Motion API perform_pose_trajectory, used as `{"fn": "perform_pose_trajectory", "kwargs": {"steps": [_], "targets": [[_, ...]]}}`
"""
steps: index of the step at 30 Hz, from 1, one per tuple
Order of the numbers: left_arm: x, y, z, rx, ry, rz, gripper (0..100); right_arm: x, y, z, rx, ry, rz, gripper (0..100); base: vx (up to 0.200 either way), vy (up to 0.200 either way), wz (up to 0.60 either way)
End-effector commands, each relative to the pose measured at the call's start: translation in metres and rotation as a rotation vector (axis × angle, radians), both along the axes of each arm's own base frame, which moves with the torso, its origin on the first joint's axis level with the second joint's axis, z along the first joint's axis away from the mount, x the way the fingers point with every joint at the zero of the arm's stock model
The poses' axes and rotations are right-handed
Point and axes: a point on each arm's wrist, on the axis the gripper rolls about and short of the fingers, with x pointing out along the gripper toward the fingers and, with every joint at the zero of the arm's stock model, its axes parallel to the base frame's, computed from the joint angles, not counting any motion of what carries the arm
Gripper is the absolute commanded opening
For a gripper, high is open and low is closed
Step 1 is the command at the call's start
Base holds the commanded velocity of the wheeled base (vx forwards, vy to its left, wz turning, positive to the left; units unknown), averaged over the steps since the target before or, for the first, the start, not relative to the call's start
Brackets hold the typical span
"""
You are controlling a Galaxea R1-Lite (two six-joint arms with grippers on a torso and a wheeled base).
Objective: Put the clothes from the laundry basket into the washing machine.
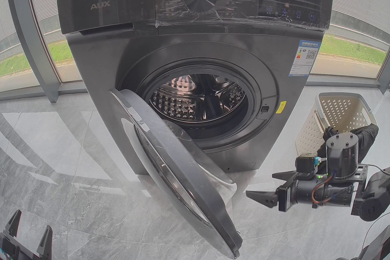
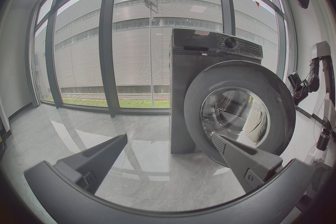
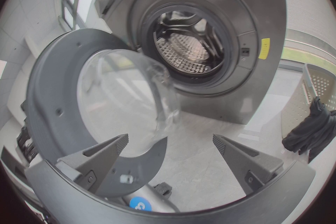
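- My left gripper (image 1: 30, 229) sits low at near left; jaws spread wide, nothing between them.
- Washing machine door (image 1: 174, 175): swung open toward me, hinged on its left.
- My right gripper (image 1: 262, 185) hangs above the floor, just right of the door's free edge; jaws wide apart, holding nothing.
- Black garment (image 1: 367, 133): draped over the rim of the white laundry basket (image 1: 345, 104), behind my right wrist.
- Basket stands on the floor, beside the washing machine (image 1: 113, 57), on its right.
- Drum (image 1: 199, 100): perforated metal wall shows through the round opening.
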Motion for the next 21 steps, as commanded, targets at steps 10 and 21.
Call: {"fn": "perform_pose_trajectory", "kwargs": {"steps": [10,21], "targets": [[0.0,0.0,-0.005,0.003,0.001,0.001,100,0.073,0.015,-0.028,-0.014,0.044,-0.217,100,-0.06,0.0,0.0],[0.0,0.0,-0.005,0.002,0.0,0.003,100,0.068,0.039,-0.045,-0.048,0.078,-0.143,100,0.0,0.0,0.0]]}}
